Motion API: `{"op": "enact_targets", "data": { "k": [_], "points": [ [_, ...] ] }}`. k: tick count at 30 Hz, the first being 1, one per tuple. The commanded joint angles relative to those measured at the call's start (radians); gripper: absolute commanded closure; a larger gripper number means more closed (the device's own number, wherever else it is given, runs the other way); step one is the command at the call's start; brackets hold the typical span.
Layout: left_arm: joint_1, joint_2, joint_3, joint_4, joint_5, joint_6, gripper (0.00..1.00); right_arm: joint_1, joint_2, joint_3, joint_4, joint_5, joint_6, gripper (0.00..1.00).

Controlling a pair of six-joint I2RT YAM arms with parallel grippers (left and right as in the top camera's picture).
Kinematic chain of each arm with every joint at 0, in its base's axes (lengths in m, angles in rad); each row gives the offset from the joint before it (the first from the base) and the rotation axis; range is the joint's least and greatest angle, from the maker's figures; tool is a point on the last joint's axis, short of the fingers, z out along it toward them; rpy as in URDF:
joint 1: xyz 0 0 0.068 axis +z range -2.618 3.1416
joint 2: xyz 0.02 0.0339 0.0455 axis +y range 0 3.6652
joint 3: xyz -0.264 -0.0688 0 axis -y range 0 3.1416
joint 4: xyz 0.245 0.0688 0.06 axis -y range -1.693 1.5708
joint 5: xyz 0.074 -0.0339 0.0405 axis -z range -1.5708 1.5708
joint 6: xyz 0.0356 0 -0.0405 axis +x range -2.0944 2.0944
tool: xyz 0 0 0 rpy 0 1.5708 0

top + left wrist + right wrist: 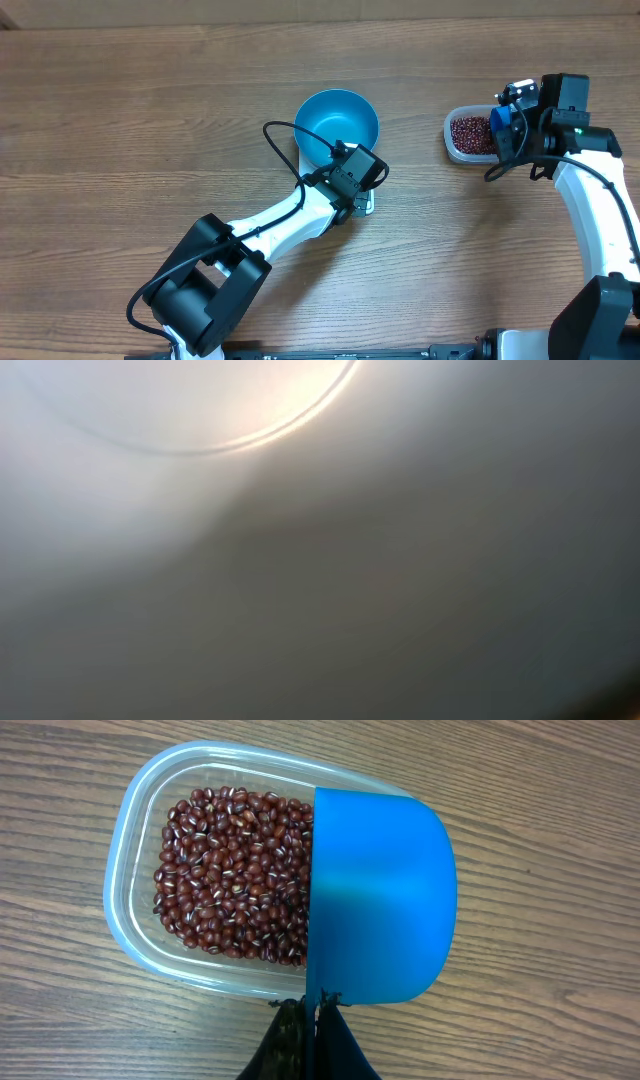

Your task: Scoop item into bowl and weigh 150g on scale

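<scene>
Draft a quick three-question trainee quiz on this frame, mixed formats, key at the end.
1. True or false: the bowl already holds beans.
2. What does the right gripper hold? A) the bowl B) a blue scoop C) nothing
3. Fill in: the beans lie in a clear plastic ___.
Key: 1 false, the bowl looks empty; 2 B; 3 tub.
</scene>
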Motion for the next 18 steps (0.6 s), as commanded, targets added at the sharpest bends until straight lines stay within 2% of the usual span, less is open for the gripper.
{"op": "enact_targets", "data": {
  "k": [1, 8, 10, 18],
  "points": [
    [0.030, 0.064, -0.032, -0.034, -0.027, -0.024, 0.96, 0.003, 0.002, 0.027, 0.003, 0.003, 0.003, 0.97],
    [0.018, 0.035, -0.027, -0.003, -0.027, 0.011, 0.95, 0.003, 0.002, 0.027, 0.003, 0.003, 0.003, 0.96],
    [0.007, -0.010, -0.021, -0.004, -0.027, 0.050, 0.92, 0.003, 0.002, 0.027, 0.005, 0.003, 0.003, 0.96],
    [0.003, -0.214, -0.020, -0.020, 0.006, 0.046, 0.92, 0.003, 0.002, 0.027, 0.008, 0.003, 0.003, 0.96]
  ]
}}
